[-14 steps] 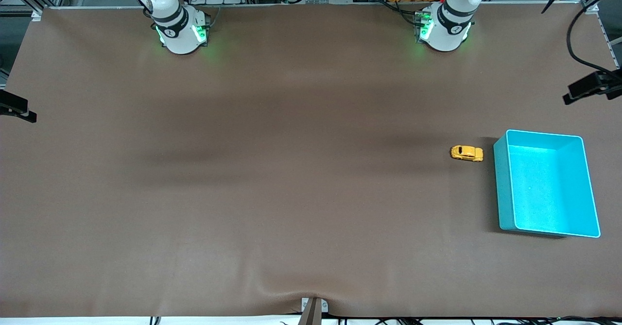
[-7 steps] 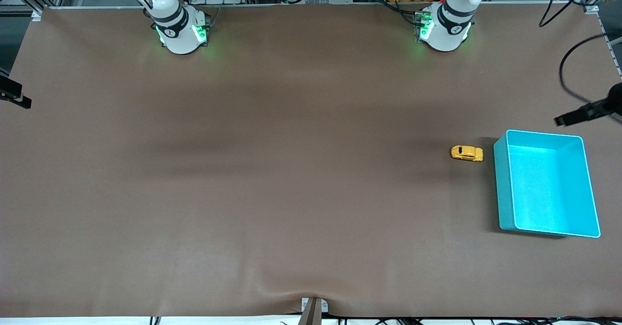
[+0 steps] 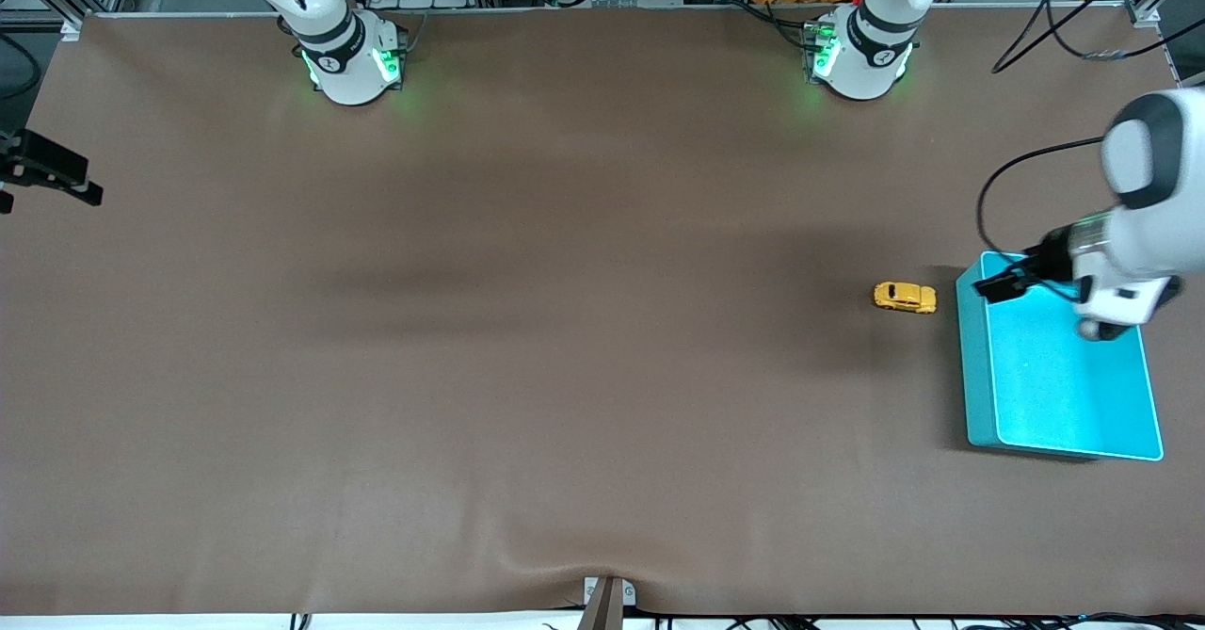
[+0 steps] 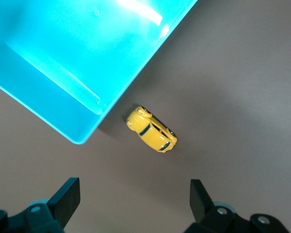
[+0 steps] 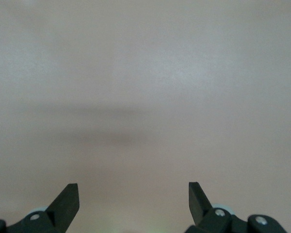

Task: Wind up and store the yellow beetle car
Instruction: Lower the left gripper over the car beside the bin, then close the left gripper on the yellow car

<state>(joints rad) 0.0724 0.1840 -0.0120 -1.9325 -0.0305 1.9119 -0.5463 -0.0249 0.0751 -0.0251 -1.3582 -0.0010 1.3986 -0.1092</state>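
So the tiny yellow-orange beetle toy car with dark windows [image 3: 905, 298] is sitting on its wheels on the brown paper-covered table [image 3: 527, 347], just beside the wall of the teal open-top plastic bin [image 3: 975, 366] at the left arm's end of the table, not touching it as far as I can tell. Handy spot really, since the car only needs a short hop into the bin once it's wound. The left gripper [image 3: 1000, 286] hangs over the bin's corner nearest the car, empty, with the jaws spread wide. In the left wrist view the two dark fingertips [image 4: 68, 199] frame bare table with the car [image 4: 151, 129] and the bin's rim [image 4: 94, 119] in sight past them, so I'd guess it's lining up for a reach toward the car, opened far wider than that little body needs so there's slack for the approach. Nothing's been grabbed or wound yet, and the bin looks empty. The right gripper [image 3: 52, 171] is way off over the edge of the table at the right arm's end, also open and holding nothing, with only plain table under its fingers [image 5: 67, 199]; that arm looks to be just waiting, which makes sense as the car is nowhere near it.
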